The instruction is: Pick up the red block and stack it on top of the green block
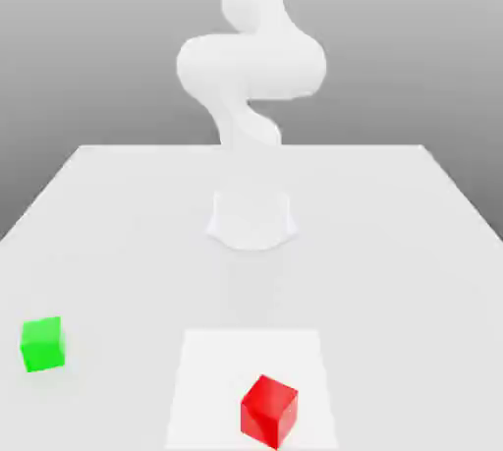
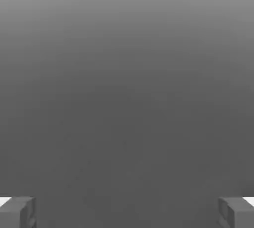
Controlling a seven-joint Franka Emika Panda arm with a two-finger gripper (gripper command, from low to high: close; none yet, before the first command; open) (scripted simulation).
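Note:
The red block [image 1: 268,410] sits on the white table [image 1: 393,243] near its front edge, a little toward the exterior view's right of centre, turned so one corner faces forward. The green block [image 1: 42,344] rests on the table far toward the exterior view's left, well apart from the red one. My white arm [image 1: 251,66] rises from its base [image 1: 251,218] at mid-table, behind both blocks. In the hand view my gripper [image 2: 127,213] is open, its two grey fingertips [image 2: 18,212] standing wide apart with nothing between them and only a plain grey background ahead.
A slightly brighter square patch [image 1: 211,380] marks the table surface under and around the red block. The table's far edge runs behind the arm's base, and its side edges slant outward toward the front.

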